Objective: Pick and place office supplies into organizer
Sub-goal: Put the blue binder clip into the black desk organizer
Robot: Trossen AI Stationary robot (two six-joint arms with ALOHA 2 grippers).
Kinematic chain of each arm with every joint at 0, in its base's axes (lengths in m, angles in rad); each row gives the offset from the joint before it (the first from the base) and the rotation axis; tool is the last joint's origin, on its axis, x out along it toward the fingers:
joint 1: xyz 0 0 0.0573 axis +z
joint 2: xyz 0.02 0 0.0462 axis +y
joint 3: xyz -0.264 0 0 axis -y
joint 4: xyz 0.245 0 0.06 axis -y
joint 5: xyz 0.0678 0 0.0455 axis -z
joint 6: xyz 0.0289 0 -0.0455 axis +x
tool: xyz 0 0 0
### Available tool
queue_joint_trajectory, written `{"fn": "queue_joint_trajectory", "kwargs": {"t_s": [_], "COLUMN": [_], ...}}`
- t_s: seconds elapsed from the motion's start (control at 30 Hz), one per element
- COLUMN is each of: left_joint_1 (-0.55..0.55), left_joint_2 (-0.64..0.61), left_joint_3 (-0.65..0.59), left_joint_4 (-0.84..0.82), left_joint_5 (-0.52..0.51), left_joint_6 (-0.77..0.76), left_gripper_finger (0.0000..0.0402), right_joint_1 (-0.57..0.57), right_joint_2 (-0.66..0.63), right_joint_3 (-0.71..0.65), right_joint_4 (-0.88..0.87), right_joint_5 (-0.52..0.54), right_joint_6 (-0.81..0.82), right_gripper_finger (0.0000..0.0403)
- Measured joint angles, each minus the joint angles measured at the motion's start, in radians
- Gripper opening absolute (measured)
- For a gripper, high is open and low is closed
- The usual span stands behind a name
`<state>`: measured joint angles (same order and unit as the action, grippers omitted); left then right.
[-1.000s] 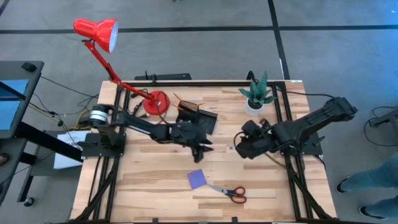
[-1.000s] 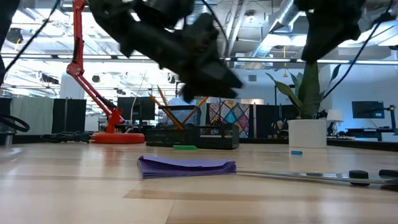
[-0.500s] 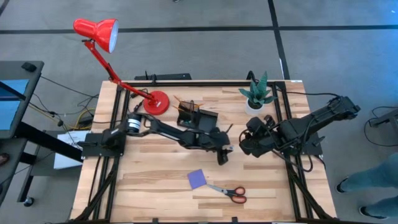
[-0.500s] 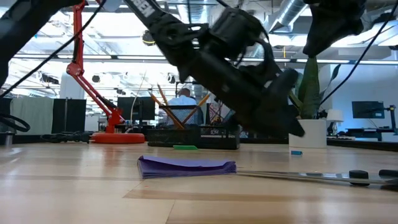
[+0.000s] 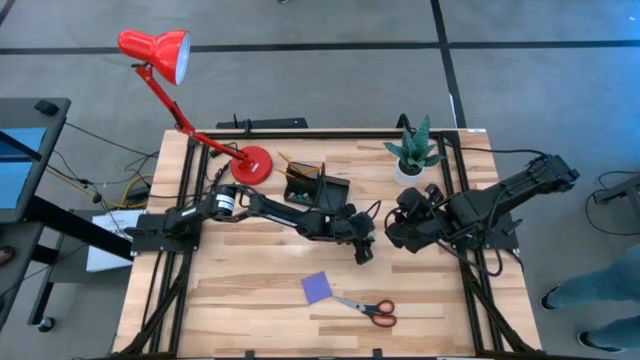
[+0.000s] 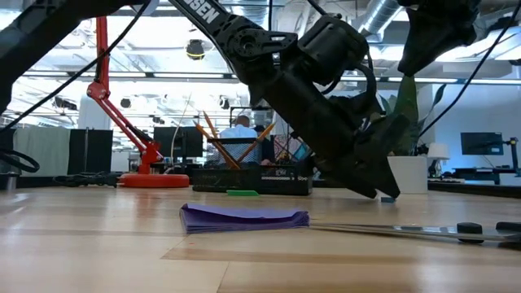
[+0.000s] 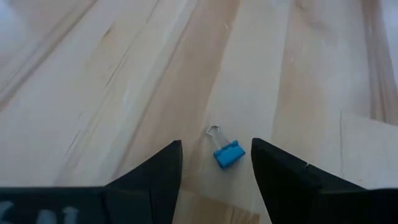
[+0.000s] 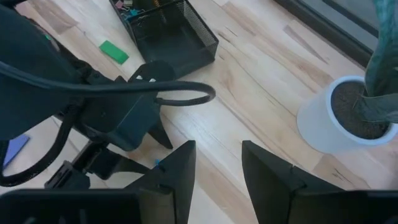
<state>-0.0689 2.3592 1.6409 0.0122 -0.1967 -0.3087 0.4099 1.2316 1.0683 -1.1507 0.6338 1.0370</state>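
Left gripper [image 7: 214,163] low over the bench [image 7: 124,74], jaws spread either side of a blue binder clip [image 7: 228,153], not yet gripping. Step: pickup. Next: descend, close on clip, carry to organizer [image 5: 315,186]. Right gripper [image 8: 217,171] waits nearby, jaws parted, empty.

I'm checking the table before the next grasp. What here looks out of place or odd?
Nothing looks damaged or spilled. Loose items remain outside the organizer: a blue binder clip between the left gripper jaws, a purple notepad and scissors.
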Motion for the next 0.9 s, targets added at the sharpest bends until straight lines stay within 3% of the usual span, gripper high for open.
{"fn": "queue_joint_trajectory", "kwargs": {"t_s": [0.77, 0.9], "left_joint_1": [-0.001, -0.001], "left_joint_2": [0.027, 0.025], "left_joint_3": [0.001, 0.001], "left_joint_4": [0.005, -0.027], "left_joint_5": [-0.044, -0.045], "left_joint_6": [-0.048, -0.045], "left_gripper_finger": [0.0182, 0.0159], "right_joint_1": [0.0, 0.0], "right_joint_2": [0.0, 0.0], "right_joint_3": [0.0, 0.0], "right_joint_4": [0.002, 0.0], "right_joint_5": [-0.004, -0.004], "right_joint_6": [0.0, 0.0], "right_gripper_finger": [0.0127, 0.0128]}}
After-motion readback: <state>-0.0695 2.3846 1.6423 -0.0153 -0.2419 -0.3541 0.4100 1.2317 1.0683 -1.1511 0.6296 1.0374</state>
